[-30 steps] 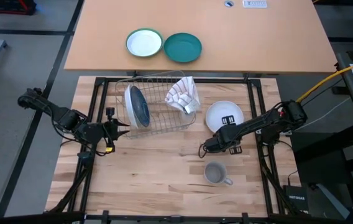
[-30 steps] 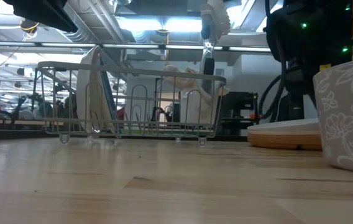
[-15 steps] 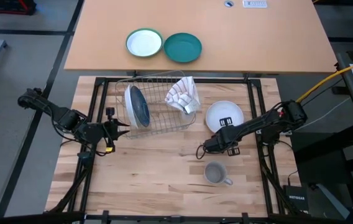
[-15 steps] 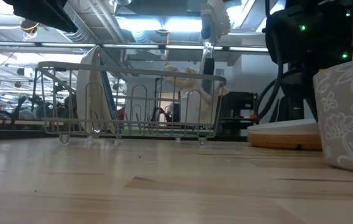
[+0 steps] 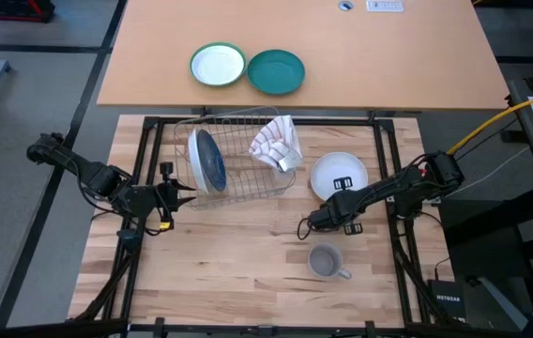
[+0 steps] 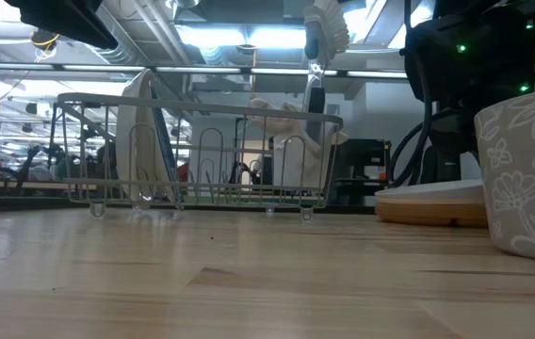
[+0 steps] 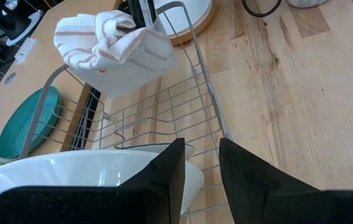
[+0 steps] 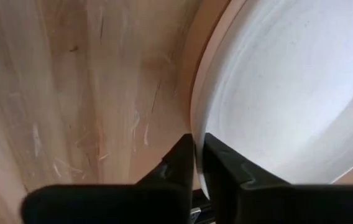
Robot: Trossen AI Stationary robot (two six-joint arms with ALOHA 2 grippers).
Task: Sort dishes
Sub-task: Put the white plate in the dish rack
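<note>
— Where do I work?
— A lab or workshop. My wooden table [image 5: 248, 272] sits in a black metal frame [image 5: 393, 244] on grey floor.
— What else?
— A yellow cable [image 5: 501, 117] and a Netgear box [image 5: 454, 299] beside me, exposed ducts and strip lights [image 6: 239, 38] overhead, a tan desk [image 5: 388, 56] behind.

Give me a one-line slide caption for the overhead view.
Right gripper low beside the white plate, mug nearby; left gripper waits by the dish rack.
</note>
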